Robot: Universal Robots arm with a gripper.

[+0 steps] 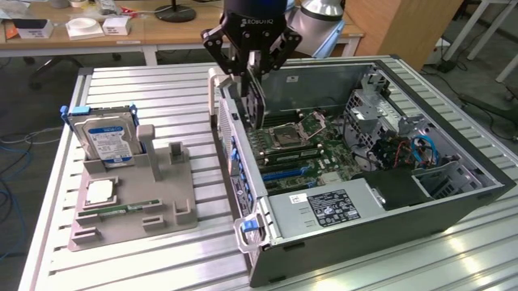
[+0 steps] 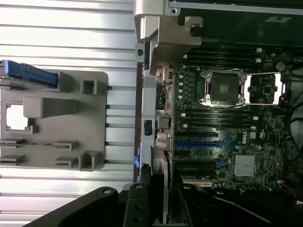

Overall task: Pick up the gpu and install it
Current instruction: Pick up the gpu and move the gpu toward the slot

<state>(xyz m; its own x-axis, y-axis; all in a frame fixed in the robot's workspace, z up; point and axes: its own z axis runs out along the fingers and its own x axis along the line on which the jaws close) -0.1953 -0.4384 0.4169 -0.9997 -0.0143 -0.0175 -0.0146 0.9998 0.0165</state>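
While your black gripper (image 1: 252, 65) pinches the thin dark gpu card (image 1: 256, 103) at upper centre, watch its tilt. Skewed (narrow grip), it could scrape the green motherboard (image 1: 324, 144).

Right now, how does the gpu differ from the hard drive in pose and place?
The gpu hangs in the gripper over the open computer case; the hard drive stands in the gray holder. The gpu is thin and dark; the hard drive is thicker, with a blue-white label. Both are upright.
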